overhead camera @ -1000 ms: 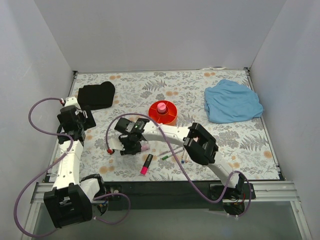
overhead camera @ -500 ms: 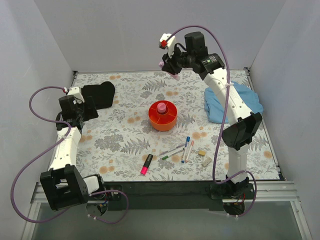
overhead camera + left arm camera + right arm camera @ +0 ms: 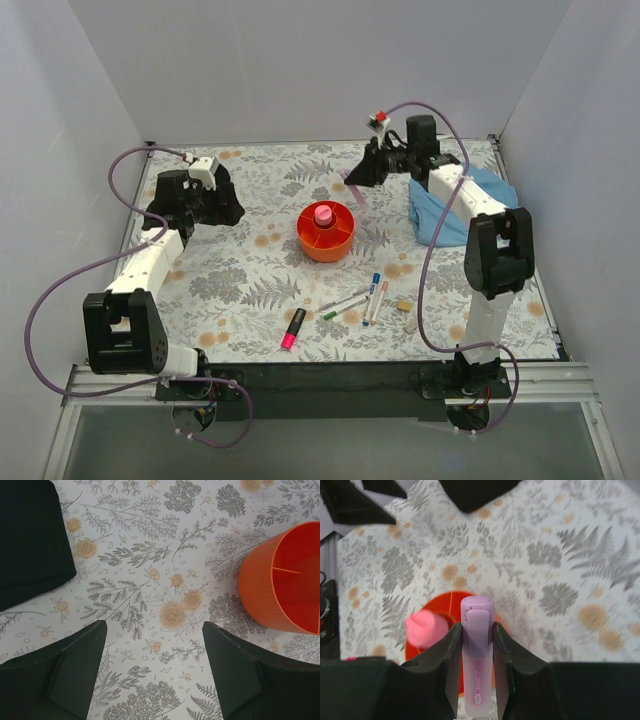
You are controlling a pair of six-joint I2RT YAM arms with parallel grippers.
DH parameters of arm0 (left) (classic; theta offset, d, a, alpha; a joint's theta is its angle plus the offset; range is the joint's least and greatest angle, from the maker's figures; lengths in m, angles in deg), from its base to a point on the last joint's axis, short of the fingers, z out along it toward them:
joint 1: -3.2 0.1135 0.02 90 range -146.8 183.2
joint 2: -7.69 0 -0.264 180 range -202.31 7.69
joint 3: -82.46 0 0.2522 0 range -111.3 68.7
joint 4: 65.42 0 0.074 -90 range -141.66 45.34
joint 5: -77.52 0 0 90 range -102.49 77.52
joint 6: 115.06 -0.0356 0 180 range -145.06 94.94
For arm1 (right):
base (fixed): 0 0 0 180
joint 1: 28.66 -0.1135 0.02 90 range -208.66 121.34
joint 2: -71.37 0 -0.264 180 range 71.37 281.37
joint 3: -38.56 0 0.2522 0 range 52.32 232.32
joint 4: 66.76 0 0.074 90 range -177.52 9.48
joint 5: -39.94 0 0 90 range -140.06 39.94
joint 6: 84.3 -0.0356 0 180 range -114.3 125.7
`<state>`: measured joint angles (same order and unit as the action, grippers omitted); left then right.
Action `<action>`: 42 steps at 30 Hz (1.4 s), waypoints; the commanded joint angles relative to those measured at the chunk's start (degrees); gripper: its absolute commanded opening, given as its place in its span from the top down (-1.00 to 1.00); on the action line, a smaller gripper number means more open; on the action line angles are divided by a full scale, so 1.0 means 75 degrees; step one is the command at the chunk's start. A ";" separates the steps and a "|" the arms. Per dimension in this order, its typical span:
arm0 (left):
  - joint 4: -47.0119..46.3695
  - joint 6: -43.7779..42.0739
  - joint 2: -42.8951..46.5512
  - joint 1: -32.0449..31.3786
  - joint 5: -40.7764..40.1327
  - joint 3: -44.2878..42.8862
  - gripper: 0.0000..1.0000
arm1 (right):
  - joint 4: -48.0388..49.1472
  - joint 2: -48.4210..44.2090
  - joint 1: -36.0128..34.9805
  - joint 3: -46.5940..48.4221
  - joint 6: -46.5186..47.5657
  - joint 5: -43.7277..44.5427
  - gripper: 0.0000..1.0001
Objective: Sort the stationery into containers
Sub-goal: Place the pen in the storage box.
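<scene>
Advice: centre right gripper (image 3: 476, 647), clamping lilac plastic marker (image 3: 477, 614), over free compartment of round orange divided tray (image 3: 325, 252); left gripper (image 3: 152, 635) agape.

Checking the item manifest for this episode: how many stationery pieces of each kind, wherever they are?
pink highlighter: 1
lilac marker: 1
pink bottle: 1
thin pens: 4 by colour (blue, orange, green, grey)
beige erasers: 2
Total: 9
</scene>
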<state>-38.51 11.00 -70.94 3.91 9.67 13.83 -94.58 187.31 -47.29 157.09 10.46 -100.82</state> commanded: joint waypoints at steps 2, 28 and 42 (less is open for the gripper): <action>-0.0593 -0.0213 -0.0483 0.0069 0.0480 -0.0511 -0.54 | 0.4653 -0.1853 0.0398 -0.2811 -0.0927 -0.1853 0.97; -0.0100 -0.1081 -0.1352 -0.0575 -0.0645 -0.0981 -0.51 | 1.3488 -0.0717 0.0129 -0.5168 -0.4899 -0.1763 0.97; -0.0136 -0.1291 -0.1457 -0.0645 -0.1067 -0.0851 -0.53 | 1.4554 0.0442 0.0106 -0.5028 -0.5310 -0.1856 0.97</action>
<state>-39.65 2.38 -82.02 -0.72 2.85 8.21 -6.61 189.24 -46.09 117.31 -28.45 -114.70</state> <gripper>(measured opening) 0.762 0.342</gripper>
